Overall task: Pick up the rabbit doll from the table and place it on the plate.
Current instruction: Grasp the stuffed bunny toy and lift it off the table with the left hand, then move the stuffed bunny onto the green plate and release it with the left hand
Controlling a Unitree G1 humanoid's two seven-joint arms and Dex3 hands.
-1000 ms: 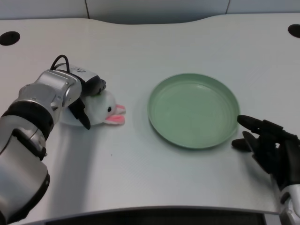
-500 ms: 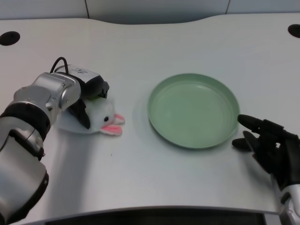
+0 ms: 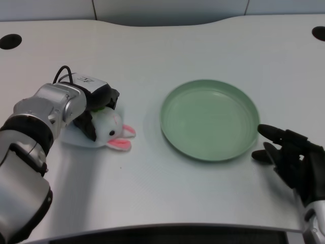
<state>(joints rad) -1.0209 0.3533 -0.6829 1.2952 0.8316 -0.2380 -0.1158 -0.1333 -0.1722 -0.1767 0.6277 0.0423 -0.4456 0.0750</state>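
White table [image 3: 152,193], wide and pale, two dark round holes at the far corners. Everything else sits on it.

Green plate [image 3: 172,133], round, shallow, raised rim, right of centre. Nothing in it.

Left forearm, silver with black bands, comes in from the lower left edge and angles up toward centre-left. Black cable loops above the wrist.

Left hand [image 3: 96,109], black, set down over the rabbit doll [image 3: 110,129]. Fingers wrap over the top and the near-left side of the white body; one dark finger runs down in front of it. Hand looks closed round the doll, grip taken or nearly so. How firm it is cannot be told from this angle, since the fingers hide the contact.

Rabbit doll: small, white, plush. Lies on the table left of the plate, clearly apart from it. Face and pink-lined ears poke out from under the hand toward the plate. Its base appears to rest on the surface.

Step in hand, by judgement: the grasp. Doll is enclosed but not raised; placing not begun.

Next move calls for a lift straight up, high enough to clear the plate's rim, then a carry rightward over the plate's middle before release. Soft body may slip or sag if the hold is loose.
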